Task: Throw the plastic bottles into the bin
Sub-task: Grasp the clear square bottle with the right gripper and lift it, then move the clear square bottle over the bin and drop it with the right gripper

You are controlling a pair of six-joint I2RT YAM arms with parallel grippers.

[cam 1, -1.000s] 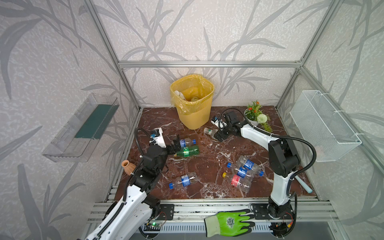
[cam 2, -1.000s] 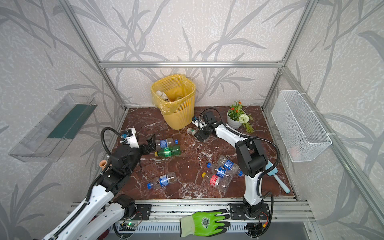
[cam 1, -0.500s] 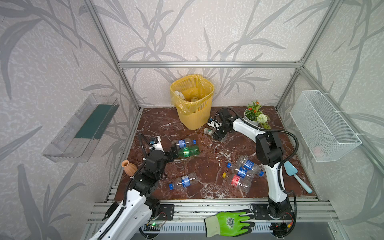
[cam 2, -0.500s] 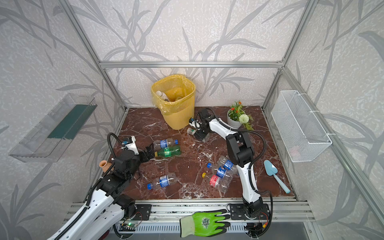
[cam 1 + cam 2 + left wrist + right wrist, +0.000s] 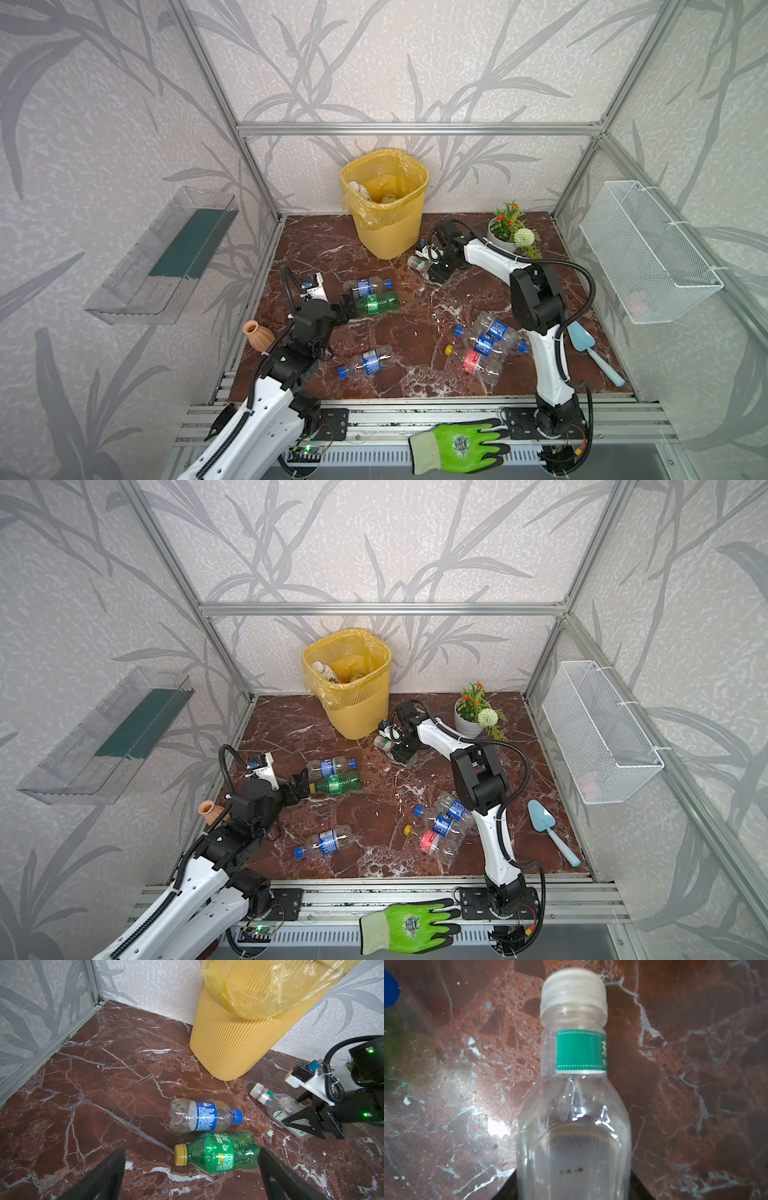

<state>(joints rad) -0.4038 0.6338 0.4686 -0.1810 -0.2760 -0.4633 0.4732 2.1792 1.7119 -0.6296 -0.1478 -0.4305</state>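
Note:
The yellow ribbed bin (image 5: 386, 208) stands at the back, with bottles inside. Beside its base lies a clear bottle (image 5: 575, 1105) with a white cap and a green neck label; my right gripper (image 5: 574, 1184) is shut on its body, a finger pressed to each side. This bottle (image 5: 417, 262) rests on the floor. My left gripper (image 5: 191, 1151) is open and well above the floor, near a green bottle (image 5: 218, 1152) with a yellow cap, not touching it. A clear blue-labelled bottle (image 5: 201, 1115) lies just beyond. More bottles lie at the front (image 5: 368, 361) and in a right-hand cluster (image 5: 486, 345).
A terracotta vase (image 5: 257, 334) stands by the left arm. A white flower pot (image 5: 505, 232) sits behind the right arm, and a blue trowel (image 5: 590, 349) lies at the right. A wire basket (image 5: 648, 257) hangs on the right wall and a clear shelf (image 5: 166, 257) on the left.
My right gripper has closed on the clear white-capped bottle beside the bin, and its elbow has swung left. My left arm has dropped lower, with its open gripper staying at the green bottle.

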